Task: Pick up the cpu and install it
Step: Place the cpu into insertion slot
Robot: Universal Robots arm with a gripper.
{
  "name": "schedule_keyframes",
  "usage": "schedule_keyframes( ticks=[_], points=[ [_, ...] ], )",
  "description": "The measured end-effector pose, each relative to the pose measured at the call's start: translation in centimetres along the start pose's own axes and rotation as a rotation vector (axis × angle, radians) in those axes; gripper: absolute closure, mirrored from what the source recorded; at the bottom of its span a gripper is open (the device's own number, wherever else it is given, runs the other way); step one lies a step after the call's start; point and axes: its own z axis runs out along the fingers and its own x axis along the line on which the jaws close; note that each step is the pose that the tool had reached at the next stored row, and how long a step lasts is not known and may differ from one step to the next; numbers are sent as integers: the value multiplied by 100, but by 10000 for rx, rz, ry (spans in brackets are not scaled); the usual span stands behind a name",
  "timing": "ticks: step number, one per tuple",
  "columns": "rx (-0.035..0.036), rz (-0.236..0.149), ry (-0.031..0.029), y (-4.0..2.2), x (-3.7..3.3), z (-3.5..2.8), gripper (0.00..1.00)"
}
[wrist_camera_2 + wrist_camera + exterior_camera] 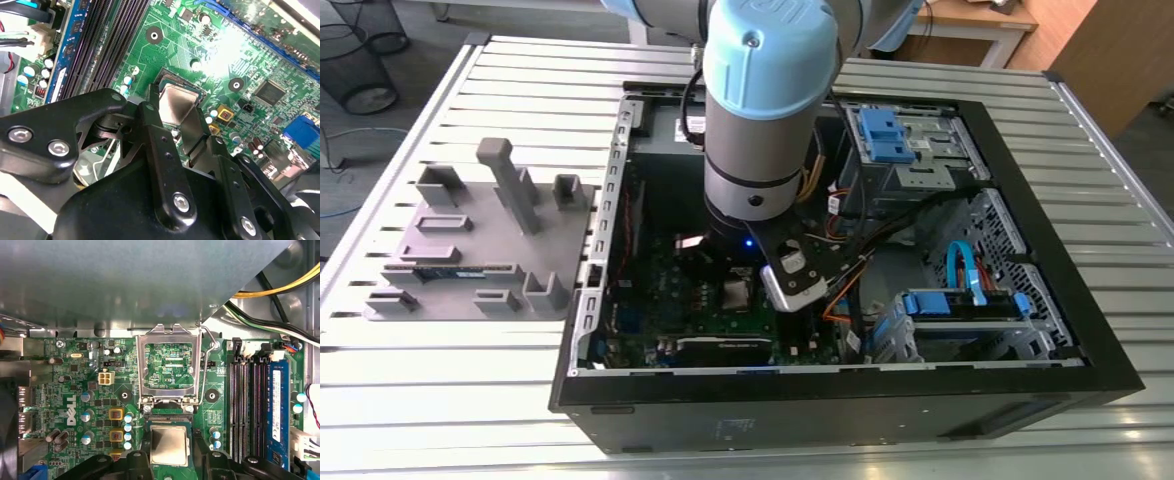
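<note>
The black two-fingered gripper [175, 107] grips the flat square silver-topped cpu [176, 102], its fingers [150, 120] clamped on opposite edges. The cpu lies at the green motherboard's [60, 370] socket, just beside the raised hinged metal socket frame [169, 333].

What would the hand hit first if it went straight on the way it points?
The shiny silver square cpu right at the hand, over the green motherboard; whether it already rests in its socket is unclear.

The cpu [170, 446]: flat square chip with a shiny silver top, lying level and face-up, just beside the hinged edge of the opened socket frame [141, 367].
</note>
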Motion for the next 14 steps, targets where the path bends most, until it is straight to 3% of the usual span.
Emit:
schedule_keyframes(
  ticks=[9, 14],
  points=[
    [0, -1, -1, 1, 0, -75, 57],
    [-2, -2, -3, 1, -1, -52, 57]
  ],
)
